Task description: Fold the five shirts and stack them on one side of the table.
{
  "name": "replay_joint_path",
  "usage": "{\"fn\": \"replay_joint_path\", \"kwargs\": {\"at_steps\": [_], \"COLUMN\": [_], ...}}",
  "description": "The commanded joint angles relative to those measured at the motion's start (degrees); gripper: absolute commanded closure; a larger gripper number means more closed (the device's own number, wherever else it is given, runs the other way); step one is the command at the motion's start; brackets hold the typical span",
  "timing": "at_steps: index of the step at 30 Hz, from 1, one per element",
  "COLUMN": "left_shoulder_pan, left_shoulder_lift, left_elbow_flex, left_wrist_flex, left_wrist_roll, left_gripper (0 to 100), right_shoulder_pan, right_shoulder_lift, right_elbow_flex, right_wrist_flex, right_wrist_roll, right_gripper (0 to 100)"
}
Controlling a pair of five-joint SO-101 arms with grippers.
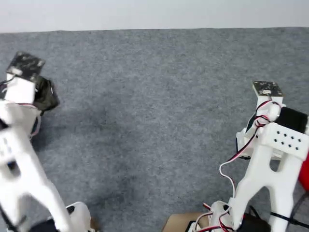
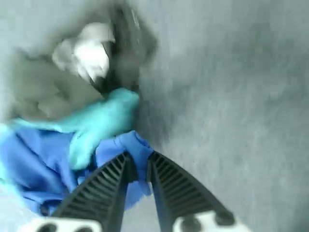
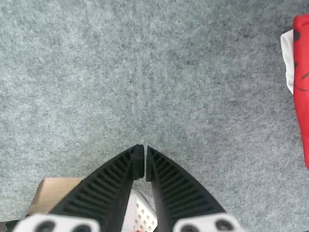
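My worktop point(image 1: 159, 96) reads as flecked mid-grey, like felt. I see a bright blue shirt point(image 2: 34, 164), and next to the blue shirt a turquoise shirt point(image 2: 101, 118) and a dull grey-green one point(image 2: 34, 92). The red cloth point(image 3: 303, 72) carries black marks and a white edge. Both pairs of jaws are black and ribbed, the arms point(image 1: 21, 169) white, the wires point(image 1: 241, 154) red and white.

- Shirts point(image 2: 72, 145) lie under the left hand point(image 2: 139, 166), at the counter's point(image 1: 159, 96) left.
- Right hand point(image 3: 145, 154) hangs over the counter's right, with a lone shirt point(image 3: 301, 72) farther right.
- Box point(image 1: 178, 223) sits at the near edge.
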Motion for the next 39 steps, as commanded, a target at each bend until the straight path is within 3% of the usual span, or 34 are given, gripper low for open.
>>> {"fn": "replay_joint_path", "kwargs": {"at_steps": [1,11,28,31,35,39], "left_shoulder_pan": [9.67,23.74,32.7,32.62,31.12,31.21], "left_shoulder_lift": [-9.85,-11.6,-3.52,-0.44,2.99,4.84], "left_elbow_flex": [-7.25,-25.19,-25.1,-24.75,-24.13,-20.26], "left_wrist_flex": [-1.58,-17.67,-23.3,-20.84,-11.6,-1.32], "left_wrist_roll": [5.98,17.49,24.26,24.0,23.74,17.14], "left_gripper": [100,100,100,100,100,100], "right_shoulder_pan": [-0.84,-0.66,-3.12,-6.55,-10.77,-11.91], "right_shoulder_lift": [-2.42,-2.42,-2.42,-2.42,-2.42,-2.42], "right_elbow_flex": [-0.7,-0.35,-0.44,-0.62,-0.62,-0.62], "right_wrist_flex": [2.42,2.42,2.42,2.42,2.42,2.42], "right_wrist_roll": [0.79,0.88,0.88,0.88,0.88,0.88], "right_gripper": [98.9,98.9,98.9,98.9,98.9,98.9]}}
